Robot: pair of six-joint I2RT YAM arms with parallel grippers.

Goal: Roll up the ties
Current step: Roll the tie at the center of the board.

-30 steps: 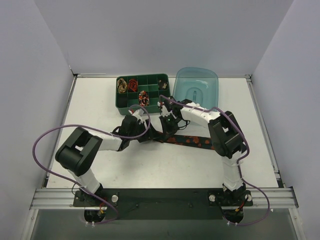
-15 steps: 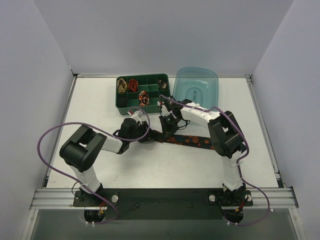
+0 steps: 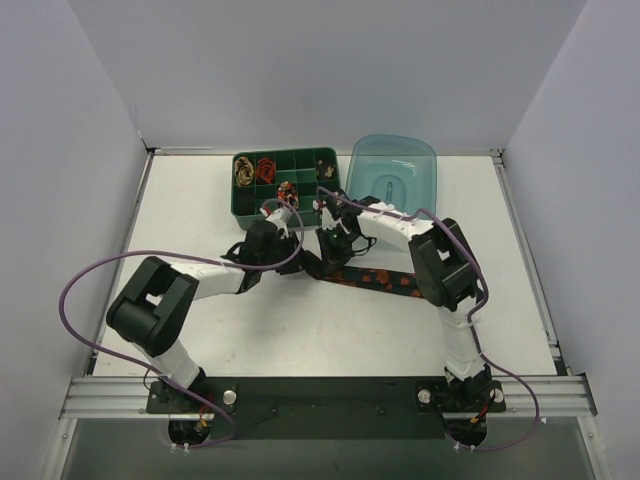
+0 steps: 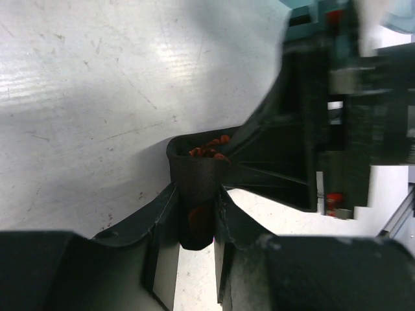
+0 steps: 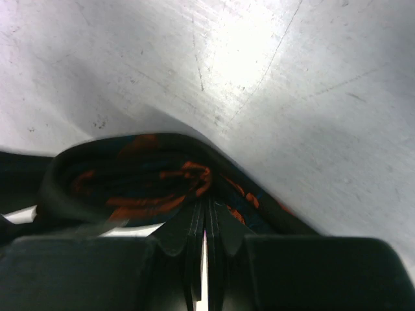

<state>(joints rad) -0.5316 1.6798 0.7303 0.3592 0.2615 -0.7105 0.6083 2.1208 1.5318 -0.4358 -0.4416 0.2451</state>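
Note:
A black tie with orange-red blotches [image 3: 385,279] lies flat on the white table, running right from the two grippers. My left gripper [image 3: 298,258] is shut on a dark upright fold of that tie [image 4: 198,172], which fills the gap between its fingers [image 4: 162,227]. Close on its right, my right gripper [image 3: 335,247] is shut, pinching the rolled end of the same tie [image 5: 139,184] at its fingertips [image 5: 194,227]. In the right wrist view the loop of fabric curls off to the left of the closed gripper [image 5: 206,217]. The left wrist view has the left gripper [image 4: 196,220] low in the middle.
Just behind the grippers stands a green compartment tray [image 3: 300,180]. It holds small coiled ties, gold-black [image 3: 243,171], red [image 3: 265,168] and blotched [image 3: 287,191]. A clear blue lid [image 3: 392,172] lies to its right. Purple cables loop off both arms.
The left gripper has closed from wide open onto the tie's fold and moved back and right, toward the right gripper. The right gripper stayed shut on the rolled end.

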